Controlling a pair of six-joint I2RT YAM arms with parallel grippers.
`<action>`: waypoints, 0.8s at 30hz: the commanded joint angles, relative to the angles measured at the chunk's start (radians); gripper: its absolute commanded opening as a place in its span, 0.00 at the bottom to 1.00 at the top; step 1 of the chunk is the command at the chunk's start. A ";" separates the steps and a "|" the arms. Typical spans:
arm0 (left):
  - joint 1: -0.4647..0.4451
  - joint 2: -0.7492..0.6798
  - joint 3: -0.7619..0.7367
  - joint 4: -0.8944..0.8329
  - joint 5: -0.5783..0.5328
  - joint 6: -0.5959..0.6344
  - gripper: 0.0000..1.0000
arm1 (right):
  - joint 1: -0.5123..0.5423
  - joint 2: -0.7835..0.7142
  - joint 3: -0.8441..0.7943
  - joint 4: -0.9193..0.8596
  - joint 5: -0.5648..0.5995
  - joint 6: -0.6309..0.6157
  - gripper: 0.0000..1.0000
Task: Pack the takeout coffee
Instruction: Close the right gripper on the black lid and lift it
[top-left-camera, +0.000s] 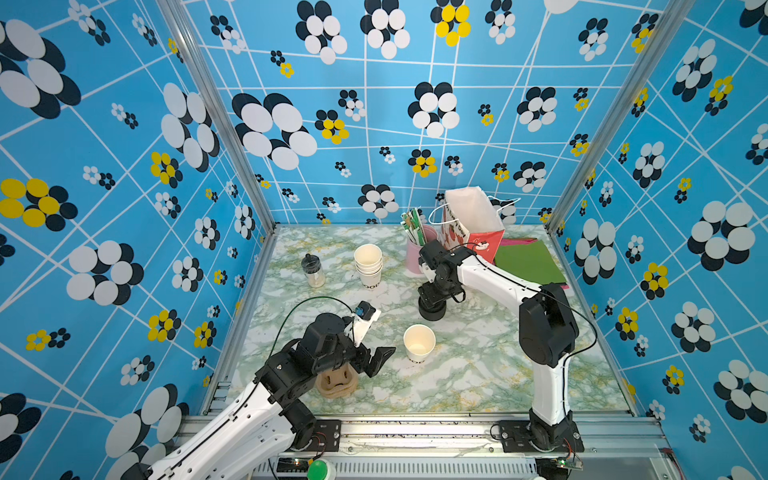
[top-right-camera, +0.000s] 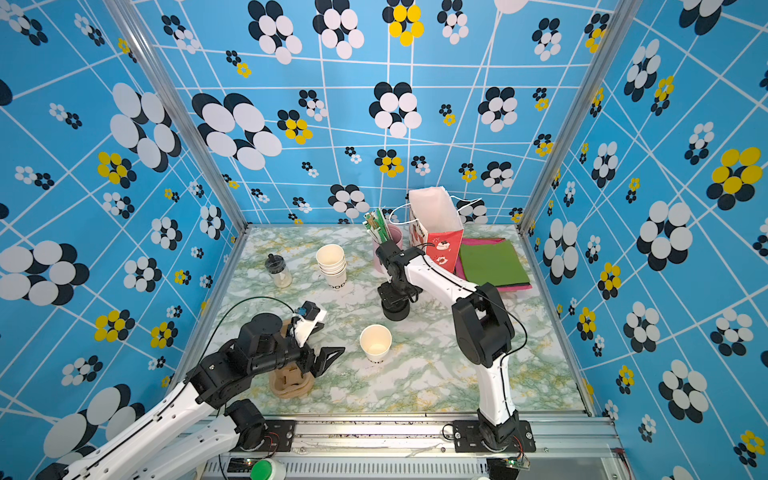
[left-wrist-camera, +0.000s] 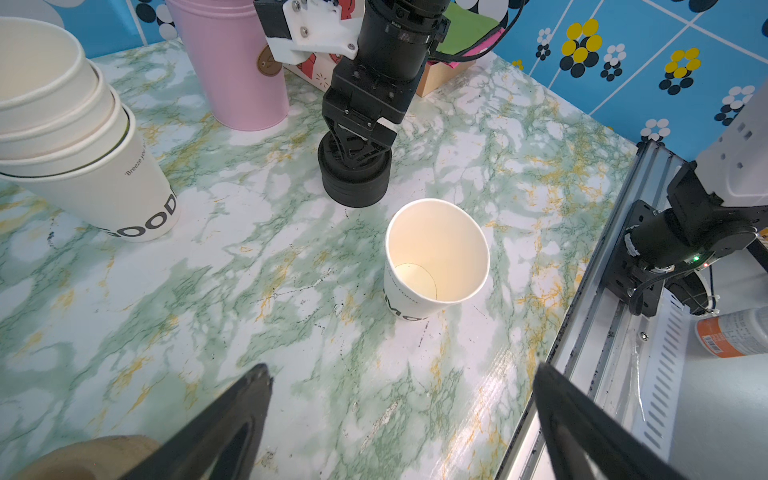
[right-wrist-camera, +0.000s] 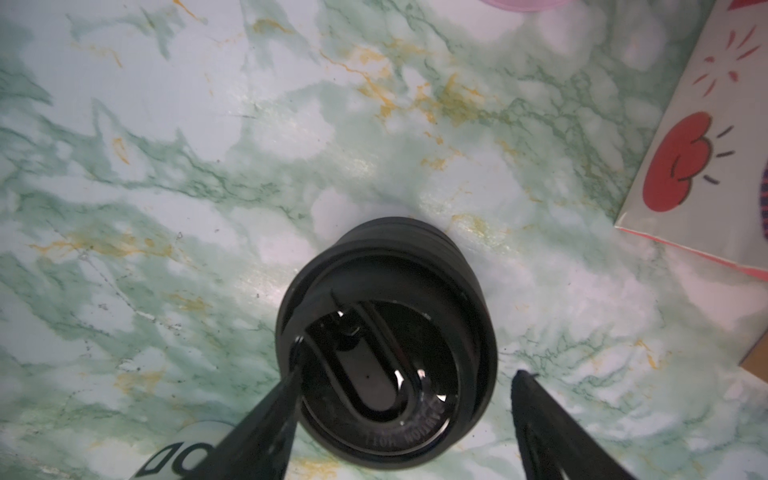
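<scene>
The small white paper cup with dark lettering (top-left-camera: 419, 347) stood upright and open-topped near the squat black pile of round plastic lids (right-wrist-camera: 395, 253), on its robot-facing side. The right gripper (right-wrist-camera: 409, 372) straddled that pile, jaws parted, one finger touching the top lid's rim. The left gripper (left-wrist-camera: 402, 368) hung wide apart, holding nothing, farther from the pile than the cup.

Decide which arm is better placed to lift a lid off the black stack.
Right: the right gripper straddles the lid stack, jaws open; the left gripper hangs open, near the lidless cup.
</scene>
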 joint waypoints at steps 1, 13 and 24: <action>0.008 -0.005 -0.015 0.010 0.012 0.013 0.99 | -0.004 -0.024 0.010 -0.033 0.002 0.006 0.83; 0.009 0.003 -0.016 0.012 0.005 0.012 0.99 | 0.012 -0.117 0.017 -0.019 0.055 0.004 0.85; 0.009 0.022 -0.011 0.023 0.003 -0.004 0.99 | 0.069 -0.050 0.026 -0.070 0.068 -0.043 0.98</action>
